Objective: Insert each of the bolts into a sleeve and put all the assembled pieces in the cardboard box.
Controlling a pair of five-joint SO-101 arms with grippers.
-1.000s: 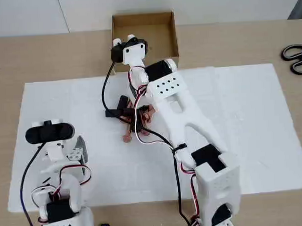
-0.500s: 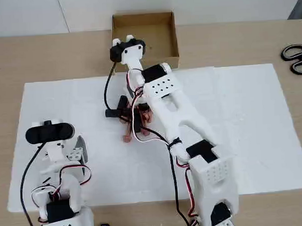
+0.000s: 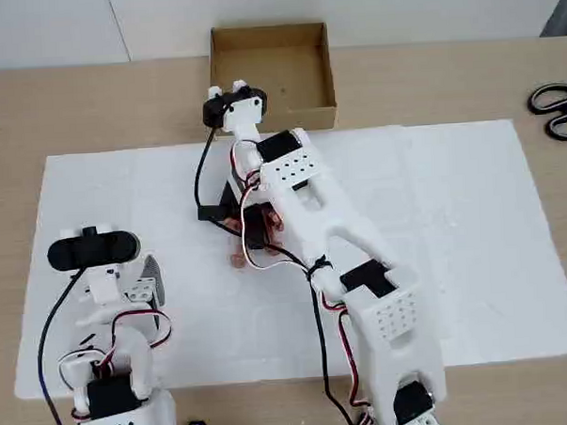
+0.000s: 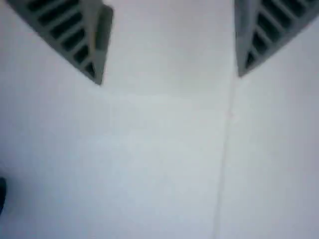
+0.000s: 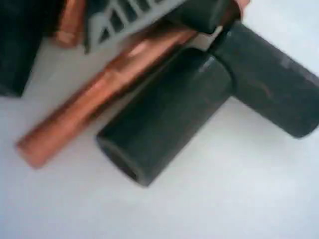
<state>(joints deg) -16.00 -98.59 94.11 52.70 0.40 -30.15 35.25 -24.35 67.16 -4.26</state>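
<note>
Right arm is stretched across the white sheet (image 3: 453,224), with the right gripper (image 3: 256,221) down in the pile of parts mid-sheet. Can't tell whether it's clamped on anything: the arm hides it in the high view and the wrist view is too tight.

Right wrist close-up: a copper bolt (image 5: 99,94) lies flat on the sheet, touching a black sleeve (image 5: 164,114) alongside it. A second black sleeve (image 5: 269,94) butts against the far end of the first at an angle. The bolt sits outside both sleeves.

In the high view, one bolt (image 3: 238,260) pokes out on the near side of the pile and one sleeve (image 3: 213,213) lies at its left edge.

The cardboard box (image 3: 307,113) is on the surface (image 3: 90,99) just past the sheet's far edge, behind the pile. No parts are visible in it.

Left gripper (image 4: 169,74) is released, jaws wide apart, hanging over bare sheet at the near left, well apart from the pile.

Scissors (image 3: 557,109) lie at the far right of the surface, off the sheet.
</note>
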